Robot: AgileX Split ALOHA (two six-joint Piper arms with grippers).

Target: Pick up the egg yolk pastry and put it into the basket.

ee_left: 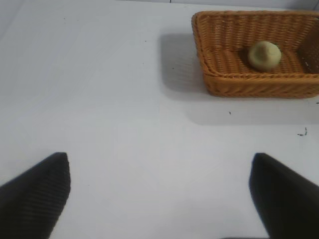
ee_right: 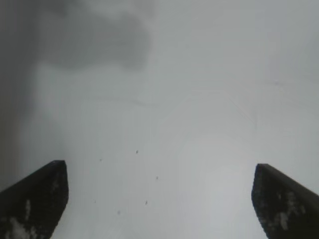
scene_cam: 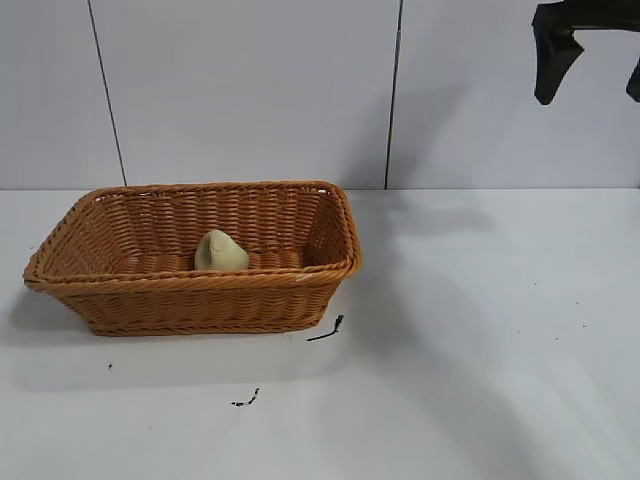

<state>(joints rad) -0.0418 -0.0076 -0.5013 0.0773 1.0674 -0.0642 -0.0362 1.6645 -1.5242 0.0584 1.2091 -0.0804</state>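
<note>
The pale yellow-green egg yolk pastry [scene_cam: 220, 252] lies inside the orange-brown wicker basket [scene_cam: 190, 300], near the middle of its floor. Both also show in the left wrist view, the pastry [ee_left: 264, 55] within the basket [ee_left: 259, 83]. My right gripper [scene_cam: 590, 65] hangs open and empty high at the back right, far from the basket; in its wrist view [ee_right: 159, 199] only bare table lies between the fingers. My left gripper [ee_left: 159, 194] is open and empty over the table, well away from the basket, and does not show in the exterior view.
The basket stands on the left of a white table [scene_cam: 480, 330]. Small dark specks [scene_cam: 325, 330] lie in front of the basket. A white panelled wall [scene_cam: 250, 90] rises behind the table.
</note>
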